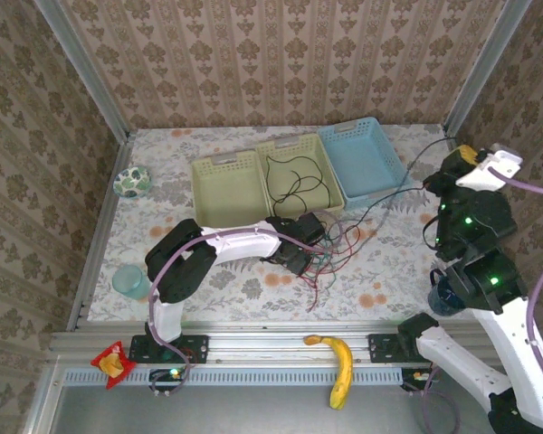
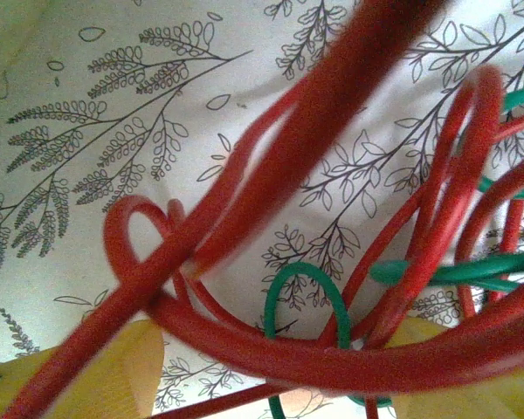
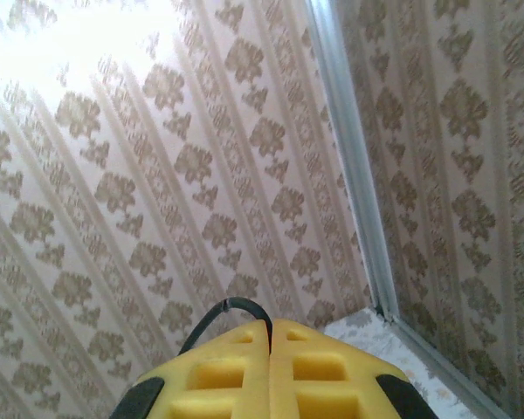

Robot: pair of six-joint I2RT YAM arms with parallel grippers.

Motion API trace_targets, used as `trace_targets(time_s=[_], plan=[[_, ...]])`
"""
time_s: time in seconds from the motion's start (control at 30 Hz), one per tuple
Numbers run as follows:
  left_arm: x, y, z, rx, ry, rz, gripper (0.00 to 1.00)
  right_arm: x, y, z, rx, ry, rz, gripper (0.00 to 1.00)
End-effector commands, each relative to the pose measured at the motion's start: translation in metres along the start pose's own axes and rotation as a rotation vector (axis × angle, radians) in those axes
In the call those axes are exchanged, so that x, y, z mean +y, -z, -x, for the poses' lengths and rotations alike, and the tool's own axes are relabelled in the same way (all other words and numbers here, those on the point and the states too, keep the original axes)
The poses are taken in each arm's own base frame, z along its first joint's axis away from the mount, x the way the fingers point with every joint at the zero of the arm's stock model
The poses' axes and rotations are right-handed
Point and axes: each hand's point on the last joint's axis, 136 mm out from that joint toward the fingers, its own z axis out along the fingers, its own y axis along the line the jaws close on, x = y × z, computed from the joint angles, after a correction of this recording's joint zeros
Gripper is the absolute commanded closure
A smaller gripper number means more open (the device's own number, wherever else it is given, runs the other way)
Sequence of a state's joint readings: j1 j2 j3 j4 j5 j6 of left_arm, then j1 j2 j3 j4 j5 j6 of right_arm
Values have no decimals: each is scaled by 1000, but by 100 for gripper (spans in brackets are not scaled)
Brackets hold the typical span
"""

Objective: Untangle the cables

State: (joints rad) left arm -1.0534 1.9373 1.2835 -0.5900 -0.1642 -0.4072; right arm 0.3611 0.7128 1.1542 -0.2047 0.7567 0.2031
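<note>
**A:** What lies nearest you in the overhead view?

**B:** On the near rail there is a banana [image 1: 339, 369] right of centre and a red snack packet [image 1: 110, 363] at the left. Just beyond the packet, a pale teal cup [image 1: 129, 281] stands on the patterned table [image 1: 163, 217].

**A:** And your left gripper?

**B:** Your left gripper [image 1: 306, 246] is stretched out low over mid-table, at the left edge of the tangle. In its wrist view the yellow pads [image 2: 113, 375] stand apart, released. Loops of the red cable [image 2: 327, 113] lie across the gap between them, and the green cable [image 2: 454, 273] is threaded among those loops.

**A:** Where do the cables lie overall?

**B:** Red and green are heaped together on the table, just in front of the trays. One black cable [image 3: 231, 303] loops inside the middle tray [image 1: 288, 143], and another runs from the heap off toward the right.

**A:** Your right gripper?

**B:** Your right gripper [image 3: 269, 332] is raised at the table's right side. Its fingers are clenched together, grasping a black cable, which arches out at their tips.

**A:** Farthest back?

**B:** A green tray [image 1: 224, 161] sits left of the middle one and a blue tray [image 1: 348, 129] sits right of it. A bowl [image 1: 131, 183] stands at the far left.
</note>
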Motion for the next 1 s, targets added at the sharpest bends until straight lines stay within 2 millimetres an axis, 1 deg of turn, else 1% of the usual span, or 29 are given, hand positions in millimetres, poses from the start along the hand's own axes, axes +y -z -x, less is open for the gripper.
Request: trace_targets(time_s=[0.0, 0.07, 0.13, 0.17, 0.27, 0.33, 0.47, 0.5, 0.57, 0.6, 0.67, 0.8, 0.97], plan=[[12, -17, -36, 115, -9, 60, 33, -14, 10, 39, -104, -67, -37, 100], [14, -18, -39, 119, -8, 68, 34, -19, 14, 50, -132, -80, -47, 100], [15, -20, -40, 124, -5, 75, 38, -20, 16, 58, -150, -80, -49, 100], [16, -20, -40, 124, -4, 79, 40, -21, 16, 62, -158, -79, -49, 100], [18, -20, -39, 119, 2, 88, 41, -18, 17, 72, -174, -63, -32, 100], [19, -19, -37, 108, 3, 90, 41, -9, 15, 75, -169, -39, 1, 100], [21, -18, -35, 100, 8, 93, 41, 6, 15, 84, -180, -46, 81, 100], [22, -18, -36, 101, 9, 96, 41, 12, 16, 86, -186, -51, 117, 100], [24, -19, -37, 101, 10, 109, 41, 34, 16, 87, -177, -38, 229, 100], [26, -19, -37, 102, 16, 115, 41, 42, 16, 89, -173, -40, 267, 100], [30, -21, -42, 110, 25, 128, 40, 49, 15, 95, -178, -49, 293, 100], [41, -24, -55, 134, 60, 165, 40, 55, 18, 121, -252, -63, 312, 100], [52, -28, -72, 172, 93, 211, 40, 65, 22, 157, -315, -31, 339, 100]])
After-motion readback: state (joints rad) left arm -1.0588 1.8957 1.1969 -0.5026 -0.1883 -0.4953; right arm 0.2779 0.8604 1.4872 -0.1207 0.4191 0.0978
